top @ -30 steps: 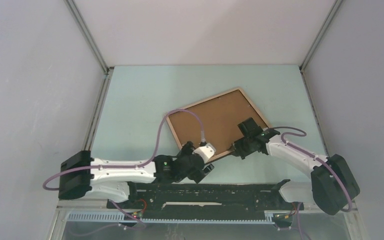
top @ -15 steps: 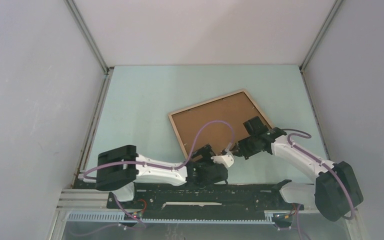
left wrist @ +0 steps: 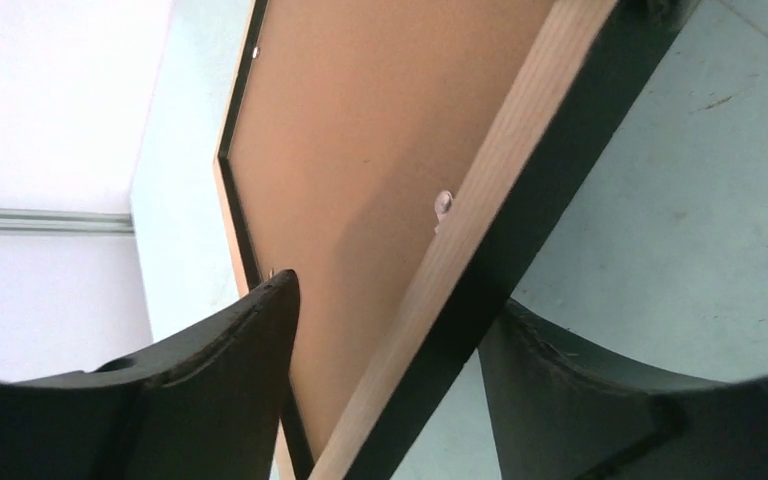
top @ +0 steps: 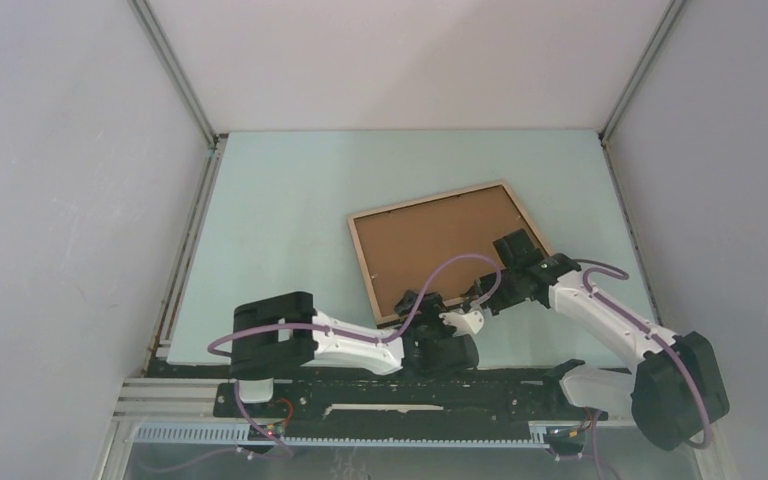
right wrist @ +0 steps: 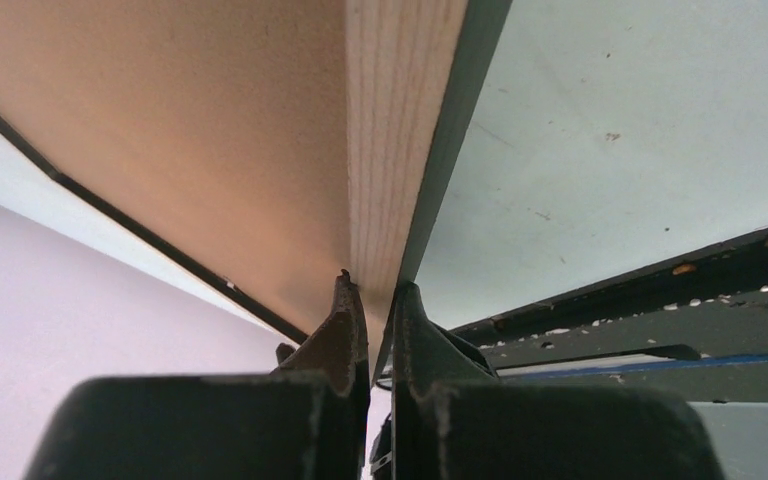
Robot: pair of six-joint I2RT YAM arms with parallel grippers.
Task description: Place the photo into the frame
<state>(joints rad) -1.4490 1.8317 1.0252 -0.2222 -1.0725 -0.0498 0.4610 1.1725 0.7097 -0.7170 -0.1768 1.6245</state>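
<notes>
The frame (top: 430, 199) is back-up, its near edge held raised off the table, with the plain brown backing board (top: 430, 245) set in its light wood rim. The photo is hidden. My right gripper (top: 487, 297) is shut on the frame's near right rim; in the right wrist view (right wrist: 372, 300) the jaws pinch the wood rim (right wrist: 385, 130). My left gripper (top: 432, 303) is at the near edge beside it. In the left wrist view (left wrist: 390, 370) its fingers (left wrist: 210, 390) are open, with the rim (left wrist: 500, 170) running between them, wood above and black below.
The pale green table (top: 280, 210) is walled by grey panels on three sides. The black base rail (top: 410, 385) runs along the near edge just behind both grippers. A small metal tab (left wrist: 444, 203) sits on the backing board by the rim.
The frame has turned clockwise and shifted right. My left arm has swung right to the frame's near edge. My right gripper has stayed shut on the rim.
</notes>
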